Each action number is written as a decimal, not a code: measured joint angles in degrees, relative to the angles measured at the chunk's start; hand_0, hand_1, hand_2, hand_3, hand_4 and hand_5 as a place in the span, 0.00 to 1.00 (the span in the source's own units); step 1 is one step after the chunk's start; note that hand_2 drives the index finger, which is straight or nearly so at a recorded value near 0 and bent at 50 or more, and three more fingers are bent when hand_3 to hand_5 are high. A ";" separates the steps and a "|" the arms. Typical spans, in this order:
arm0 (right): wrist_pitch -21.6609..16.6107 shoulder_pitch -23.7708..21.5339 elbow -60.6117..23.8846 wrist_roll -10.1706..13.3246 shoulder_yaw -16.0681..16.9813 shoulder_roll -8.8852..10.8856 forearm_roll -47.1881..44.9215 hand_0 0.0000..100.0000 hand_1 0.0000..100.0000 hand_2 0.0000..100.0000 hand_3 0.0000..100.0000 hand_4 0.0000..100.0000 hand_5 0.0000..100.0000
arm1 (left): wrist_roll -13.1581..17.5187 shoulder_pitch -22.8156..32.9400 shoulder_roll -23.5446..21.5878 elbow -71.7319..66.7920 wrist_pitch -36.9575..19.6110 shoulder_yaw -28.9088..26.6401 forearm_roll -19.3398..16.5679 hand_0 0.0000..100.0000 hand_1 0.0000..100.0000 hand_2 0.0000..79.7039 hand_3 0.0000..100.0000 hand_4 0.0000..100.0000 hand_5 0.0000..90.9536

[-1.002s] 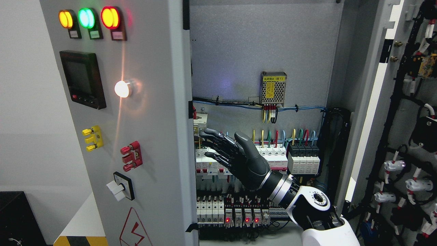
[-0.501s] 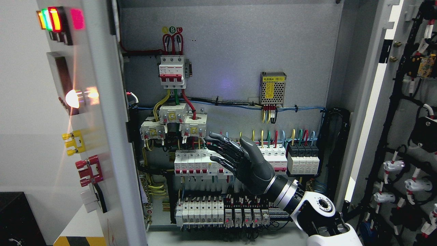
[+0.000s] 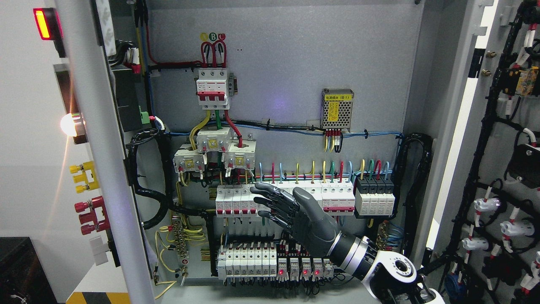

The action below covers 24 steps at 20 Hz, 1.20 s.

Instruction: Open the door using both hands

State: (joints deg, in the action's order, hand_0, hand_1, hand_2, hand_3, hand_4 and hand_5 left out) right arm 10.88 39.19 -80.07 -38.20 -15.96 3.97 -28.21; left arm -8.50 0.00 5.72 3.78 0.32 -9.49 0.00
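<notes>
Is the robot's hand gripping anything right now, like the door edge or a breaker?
Nothing is held. The right hand hangs in front of the breakers with fingers spread, apart from the left door.

Matt grey painted metal door, speckled metal backplate, glossy plastic breakers, dark matt right hand.

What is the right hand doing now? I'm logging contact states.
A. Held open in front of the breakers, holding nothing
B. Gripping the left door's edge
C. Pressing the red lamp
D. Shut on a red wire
A: the right hand has its fingers spread in front of the breakers, holding nothing, well clear of the left door.
</notes>
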 measured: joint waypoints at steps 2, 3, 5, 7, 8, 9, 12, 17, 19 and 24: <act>0.00 -0.72 -0.81 -0.02 -0.85 0.45 0.00 0.19 0.00 0.00 0.00 0.00 0.00 | 0.00 0.00 0.00 0.00 0.00 0.00 0.00 0.00 0.00 0.00 0.00 0.00 0.00; 0.00 -1.11 -1.29 -0.02 -1.30 0.66 0.00 0.19 0.00 0.00 0.00 0.00 0.00 | 0.00 0.00 0.00 0.00 0.00 0.00 0.00 0.00 0.00 0.00 0.00 0.00 0.00; 0.00 -2.04 -2.29 -0.04 -2.24 1.13 0.00 0.19 0.00 0.00 0.00 0.00 0.00 | 0.00 0.00 0.00 0.00 0.02 0.00 0.00 0.00 0.00 0.00 0.00 0.00 0.00; 0.00 -2.81 -3.17 -0.05 -3.14 1.60 0.00 0.19 0.00 0.00 0.00 0.00 0.00 | 0.00 0.00 0.00 0.00 0.02 0.00 0.00 0.00 0.00 0.00 0.00 0.00 0.00; 0.00 -3.10 -3.55 -0.05 -3.59 1.84 0.00 0.19 0.00 0.00 0.00 0.00 0.00 | 0.00 0.00 0.00 0.00 0.01 0.00 0.00 0.00 0.00 0.00 0.00 0.00 0.00; -0.01 -3.36 -3.95 -0.06 -4.04 2.08 0.00 0.19 0.00 0.00 0.00 0.00 0.00 | 0.00 0.00 0.00 0.00 0.01 0.00 0.00 0.00 0.00 0.00 0.00 0.00 0.00; -0.06 -4.27 -5.01 -1.17 -5.28 2.72 0.00 0.19 0.00 0.00 0.00 0.00 0.00 | 0.00 0.00 0.00 0.00 0.03 0.00 0.00 0.00 0.00 0.00 0.00 0.00 0.00; -0.07 -5.65 -6.39 -2.57 -7.40 3.43 0.00 0.19 0.00 0.00 0.00 0.00 0.00 | 0.00 0.00 0.00 0.00 0.05 0.00 0.00 0.00 0.00 0.00 0.00 0.00 0.00; -0.07 -6.26 -6.79 -2.74 -8.25 3.63 0.00 0.19 0.00 0.00 0.00 0.00 0.00 | 0.00 0.00 0.00 0.00 0.06 0.00 0.00 0.00 0.00 0.00 0.00 0.00 0.00; 0.10 -7.65 -7.56 -2.90 -10.37 4.03 0.00 0.19 0.00 0.00 0.00 0.00 0.00 | 0.00 0.00 0.00 0.00 0.07 0.00 0.00 0.00 0.00 0.00 0.00 0.00 0.00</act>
State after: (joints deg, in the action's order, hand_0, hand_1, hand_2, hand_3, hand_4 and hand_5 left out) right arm 10.98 31.54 -87.63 -41.09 -26.33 8.00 -28.21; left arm -8.50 0.00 5.72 3.78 0.39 -9.49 0.00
